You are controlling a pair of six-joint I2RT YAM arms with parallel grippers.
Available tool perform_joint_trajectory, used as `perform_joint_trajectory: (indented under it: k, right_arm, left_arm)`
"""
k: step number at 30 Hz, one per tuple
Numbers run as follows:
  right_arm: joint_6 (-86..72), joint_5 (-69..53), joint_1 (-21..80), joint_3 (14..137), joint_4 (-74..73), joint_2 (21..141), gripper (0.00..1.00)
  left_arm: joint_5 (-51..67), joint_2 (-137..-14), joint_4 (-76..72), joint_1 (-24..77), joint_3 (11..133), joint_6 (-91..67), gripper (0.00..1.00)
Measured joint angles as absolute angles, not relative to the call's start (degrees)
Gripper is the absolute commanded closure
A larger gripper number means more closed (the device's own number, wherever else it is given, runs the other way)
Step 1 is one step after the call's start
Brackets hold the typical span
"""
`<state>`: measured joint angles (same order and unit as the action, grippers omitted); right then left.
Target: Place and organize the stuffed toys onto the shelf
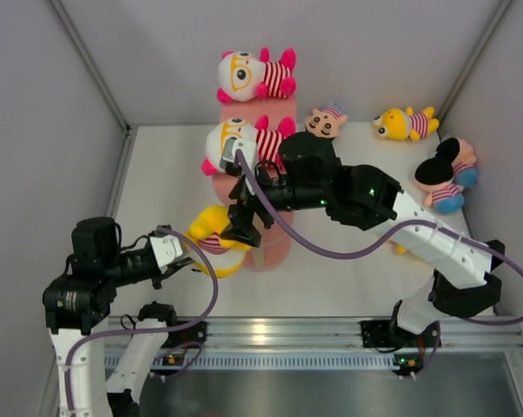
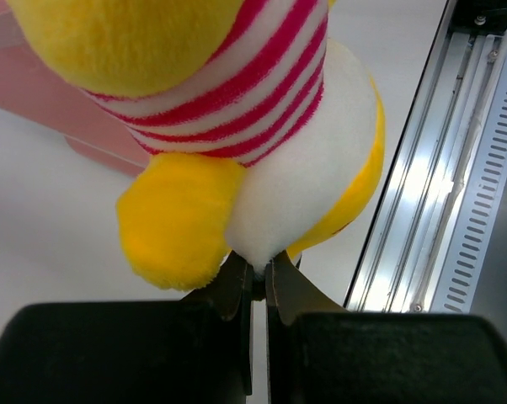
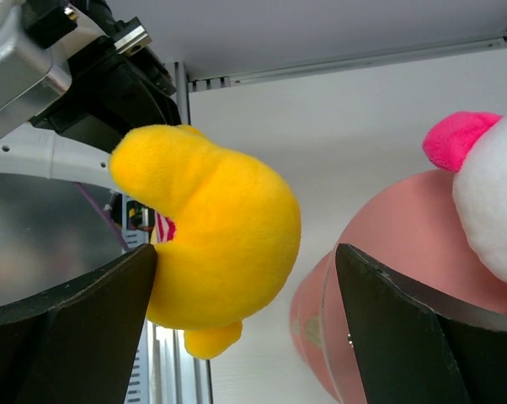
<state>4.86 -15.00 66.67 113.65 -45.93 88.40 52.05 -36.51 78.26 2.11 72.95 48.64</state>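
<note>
The left pincer (image 2: 258,269) is closed tight on a fold of plush at the bottom of a yellow bear (image 2: 173,223) in a red-and-white striped shirt. In the top view the left pincer (image 1: 180,252) holds the yellow bear (image 1: 211,230) just beside the left end of the lowest tier of the salmon-pink shelf (image 1: 277,254).

The right pincer (image 1: 246,213) reaches in from the right with its jaws spread wide. In its own wrist view, the right pincer (image 3: 247,252) has the yellow bear (image 3: 220,227) resting against the left finger (image 3: 77,320), with a clear gap to the other finger. The shelf (image 3: 380,252) shows behind.

One white-faced doll with orange glasses (image 1: 253,76) lies on the top tier, and a second white-faced doll (image 1: 237,139) lies on the tier below.

On the surface (image 1: 166,182), right of the shelf, lie a small tan-faced doll (image 1: 327,122), another yellow bear (image 1: 407,123) and two black-haired dolls (image 1: 446,178).
</note>
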Motion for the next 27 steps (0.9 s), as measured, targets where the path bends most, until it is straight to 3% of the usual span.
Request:
perform_joint_trajectory:
  k: [8,10,11,13,14,15,18,19,20,22,23,25,27]
  right_arm:
    - [4.8,-18.1,67.1,115.0,-47.0,90.1,0.18]
    - [4.8,-18.5,67.4,115.7,-47.1,91.2,0.39]
    - [4.7,-18.6,67.6,115.9,-47.2,91.8,0.61]
    - [4.6,-18.5,67.8,116.0,-47.2,92.7,0.8]
    - [4.1,-18.4,67.9,116.0,-47.3,92.9,0.95]
    - [3.9,-18.2,67.9,116.0,-47.2,93.1,1.0]
    - [2.7,-17.3,67.9,115.9,-47.1,92.8,1.0]
    - [2.4,-16.8,68.0,115.5,-46.9,92.4,1.0]
    - [2.0,-16.4,68.1,114.6,-46.5,91.8,1.0]
    - [1.0,-15.3,68.3,112.7,-46.3,90.0,1.0]
    - [0.4,-14.7,68.4,111.8,-46.4,89.0,1.0]
    - [-0.5,-13.1,68.4,110.2,-46.4,86.7,1.0]
    - [-1.6,-11.2,68.5,109.0,-46.5,83.9,1.0]
  left_arm:
    - [52.0,-36.5,78.2,2.2,72.9,49.2,1.0]
    - [52.0,-36.5,78.2,2.2,73.0,49.3,1.0]
    - [52.0,-36.5,78.3,2.2,73.0,49.3,1.0]
    - [51.6,-36.5,78.5,2.2,73.0,49.3,1.0]
    - [51.5,-36.5,78.7,2.2,73.0,49.2,1.0]
    - [51.3,-36.5,78.9,2.2,73.0,49.3,1.0]
    - [51.2,-36.5,78.9,2.2,73.1,49.3,0.97]
    - [51.1,-36.5,78.9,2.2,73.1,49.3,0.86]
    - [51.0,-36.5,78.9,2.2,73.2,49.5,0.63]
    - [50.6,-36.5,78.9,2.2,73.5,49.9,0.41]
    - [50.1,-36.5,78.9,2.3,73.8,49.6,0.2]
    - [49.4,-36.5,78.8,2.3,74.7,49.8,0.03]
    - [48.5,-36.5,78.8,2.3,75.8,49.7,0.01]
